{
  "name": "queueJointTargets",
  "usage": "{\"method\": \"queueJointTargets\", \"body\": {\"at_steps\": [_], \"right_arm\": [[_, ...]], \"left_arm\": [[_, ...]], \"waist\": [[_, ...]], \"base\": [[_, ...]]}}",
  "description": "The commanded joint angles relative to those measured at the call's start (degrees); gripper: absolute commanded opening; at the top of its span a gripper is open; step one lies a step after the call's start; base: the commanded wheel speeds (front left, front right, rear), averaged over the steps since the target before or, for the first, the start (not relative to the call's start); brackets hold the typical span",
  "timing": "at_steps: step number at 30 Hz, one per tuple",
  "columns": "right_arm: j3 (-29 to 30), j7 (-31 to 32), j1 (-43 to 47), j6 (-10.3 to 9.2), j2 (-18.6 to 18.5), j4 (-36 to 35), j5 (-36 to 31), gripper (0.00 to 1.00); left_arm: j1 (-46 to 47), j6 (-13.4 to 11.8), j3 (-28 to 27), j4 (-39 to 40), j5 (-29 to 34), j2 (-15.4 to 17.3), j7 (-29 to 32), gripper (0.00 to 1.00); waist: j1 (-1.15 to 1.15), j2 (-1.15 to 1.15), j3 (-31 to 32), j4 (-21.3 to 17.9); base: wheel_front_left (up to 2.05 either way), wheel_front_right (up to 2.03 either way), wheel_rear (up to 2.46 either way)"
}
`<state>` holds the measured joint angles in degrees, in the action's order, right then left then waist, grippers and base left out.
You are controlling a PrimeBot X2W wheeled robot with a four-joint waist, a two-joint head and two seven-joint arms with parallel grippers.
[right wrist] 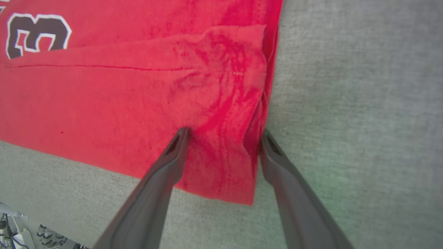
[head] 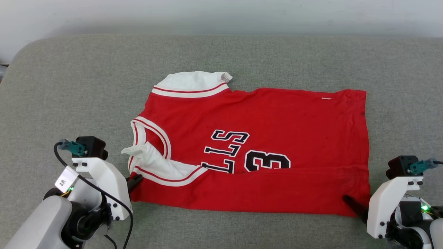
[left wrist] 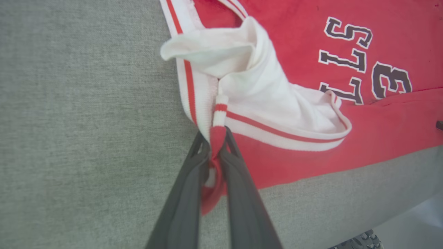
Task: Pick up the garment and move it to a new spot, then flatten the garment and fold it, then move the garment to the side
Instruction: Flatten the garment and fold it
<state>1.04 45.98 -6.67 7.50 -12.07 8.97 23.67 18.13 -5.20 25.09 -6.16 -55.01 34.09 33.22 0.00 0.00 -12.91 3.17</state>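
Note:
The garment (head: 277,117) lies spread sideways on the grey cushion (head: 69,86), neck to the left, black letters and a numeral facing up. Its near long edge is folded over as a plain red band (head: 249,193). My left gripper (head: 135,180) is shut on the garment's striped near-left corner (left wrist: 215,138); cloth is bunched between the dark fingers (left wrist: 238,186). At the near-right corner (right wrist: 225,155) my right gripper (right wrist: 223,136) stands open, one finger on the red cloth and the other at its side edge. In the head view my right gripper (head: 353,204) touches that corner.
A white sleeve (head: 193,81) sticks out at the far left of the shirt; the other sleeve (left wrist: 270,90) is crumpled by the neck opening. Bare grey cushion surrounds the shirt on all sides. A pale wall (head: 221,14) runs behind the cushion's far edge.

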Motion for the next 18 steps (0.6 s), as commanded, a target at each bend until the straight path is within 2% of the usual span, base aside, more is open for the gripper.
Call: {"method": "queueJointTargets", "body": {"at_steps": [1,2,3,4,13,18], "right_arm": [[-1.74,1.68,1.3,-0.02,1.24,3.03,1.02,0.99],[-2.16,2.11,1.12,-0.02,1.24,3.77,1.43,0.45],[-2.38,2.23,0.92,-0.02,1.22,4.19,1.94,0.14],[-2.55,2.2,0.72,-0.02,1.05,4.43,2.18,0.0],[-2.44,-1.25,-2.85,-0.05,-2.75,1.0,3.64,0.0],[-3.29,-2.57,-1.64,-0.03,-3.85,-1.07,3.99,0.0]], "left_arm": [[-0.58,-0.17,-0.01,0.26,0.34,0.03,-0.27,0.0],[-0.72,-0.2,0.01,0.26,0.31,0.04,-0.36,0.0],[-0.85,-0.2,0.03,0.27,0.24,0.06,-0.4,0.0],[-0.96,-0.19,0.02,0.31,0.18,0.09,-0.47,0.0],[-2.28,0.36,-0.12,0.01,0.94,0.39,-2.93,0.0],[-4.27,0.43,0.06,0.14,1.28,0.37,-4.46,0.0]], "waist": [[0.0,0.0,-0.01,0.02],[0.0,0.0,0.02,0.0],[0.0,0.0,0.06,-0.02],[0.0,0.0,0.12,-0.07],[0.0,0.0,3.15,-0.58],[0.0,0.0,6.52,-0.5]], "base": [[0.0,0.0,0.0],[0.0,0.0,0.0],[0.0,0.0,0.0],[0.0,0.0,0.0],[0.0,0.0,0.0],[0.0,0.0,0.0]]}}
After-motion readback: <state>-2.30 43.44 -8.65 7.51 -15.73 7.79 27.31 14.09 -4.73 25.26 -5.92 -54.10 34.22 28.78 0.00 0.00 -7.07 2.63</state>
